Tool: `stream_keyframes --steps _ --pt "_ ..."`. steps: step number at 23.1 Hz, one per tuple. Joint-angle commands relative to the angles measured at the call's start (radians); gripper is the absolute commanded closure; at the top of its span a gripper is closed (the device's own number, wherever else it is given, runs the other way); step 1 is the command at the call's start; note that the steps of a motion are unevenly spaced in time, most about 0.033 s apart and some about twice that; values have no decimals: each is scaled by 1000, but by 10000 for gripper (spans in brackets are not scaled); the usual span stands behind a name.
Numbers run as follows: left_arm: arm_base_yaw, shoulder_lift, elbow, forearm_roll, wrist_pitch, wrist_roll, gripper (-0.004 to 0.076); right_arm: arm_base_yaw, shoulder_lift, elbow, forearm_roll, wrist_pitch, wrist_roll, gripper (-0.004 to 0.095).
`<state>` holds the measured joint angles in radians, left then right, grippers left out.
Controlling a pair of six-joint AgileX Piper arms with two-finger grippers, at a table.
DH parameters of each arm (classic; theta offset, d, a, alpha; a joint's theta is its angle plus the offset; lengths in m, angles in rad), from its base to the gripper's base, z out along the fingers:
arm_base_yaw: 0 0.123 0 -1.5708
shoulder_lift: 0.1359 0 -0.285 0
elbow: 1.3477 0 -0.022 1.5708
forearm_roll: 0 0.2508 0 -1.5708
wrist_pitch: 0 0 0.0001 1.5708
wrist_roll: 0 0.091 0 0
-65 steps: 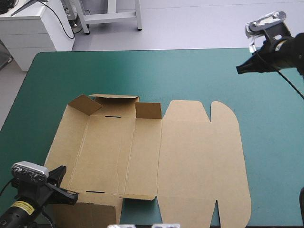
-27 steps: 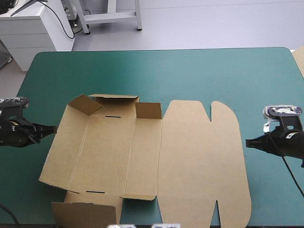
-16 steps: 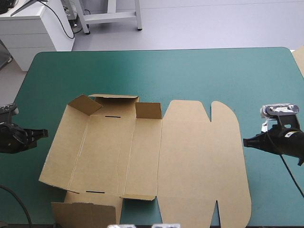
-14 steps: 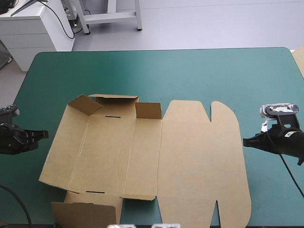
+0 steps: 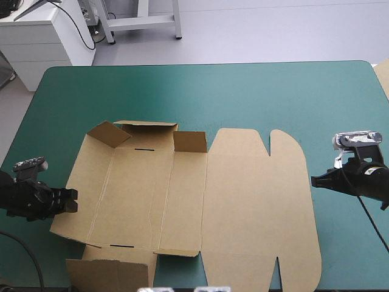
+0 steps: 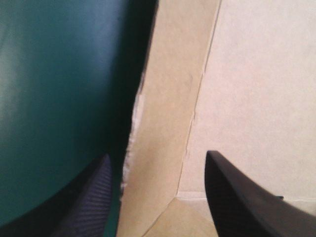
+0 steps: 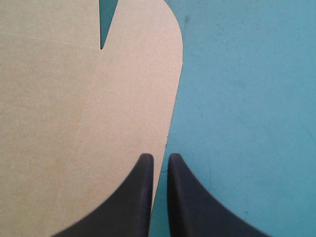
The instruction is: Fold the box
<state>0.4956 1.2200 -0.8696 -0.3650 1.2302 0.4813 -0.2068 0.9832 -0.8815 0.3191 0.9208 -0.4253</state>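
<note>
Left tool [image 5: 68, 201]: partly open and holding nothing. It sits low, right at the left edge of the box [image 5: 243, 207], near the front left corner.
Left tool, close up: its two black fingers [image 6: 237, 202] stand apart. The box's left edge runs up between them. One finger is over the brown board and the other is over the teal-green cover [image 6: 49, 74].
Right tool [image 5: 314, 180]: almost closed, with only a thin gap. Its tip is at the right edge of the box, about halfway along that side.
Right tool, close up: one finger lies over the board and the other over the cover. The board's edge runs toward the gap. I cannot tell if the tool touches it.
Box: open, in the middle of the worktop [image 5: 213, 91]. Its right half lies flat, with rounded corners.
Standing up: three short flaps [image 5: 146, 129] along the far side of the left half.
Also standing up: one more flap [image 5: 109, 274] at the front left.
Only the high view shows: the whole box, and both tools well apart, one at each end.
Only the wrist views show: the gap between each tool's fingers, and a fold line [image 6: 200, 98] just inside the left edge.
</note>
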Motion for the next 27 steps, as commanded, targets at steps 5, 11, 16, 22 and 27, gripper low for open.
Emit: stream_keyframes --steps 5,11,16,22,27 --pt "0 -7 23 -79 15 58 321 -9 -15 -25 21 -37 -10 821" --pt "-2 55 24 -202 67 106 357 -9 -15 -25 25 -29 -10 821" --pt "-9 94 24 -196 62 108 411 -9 -15 -25 28 -15 -10 821" --pt "-81 145 24 -143 32 124 416 -9 -15 -25 29 -9 -10 821" --pt "-81 145 24 -133 -10 151 615 -9 -15 -25 29 -9 -12 821"
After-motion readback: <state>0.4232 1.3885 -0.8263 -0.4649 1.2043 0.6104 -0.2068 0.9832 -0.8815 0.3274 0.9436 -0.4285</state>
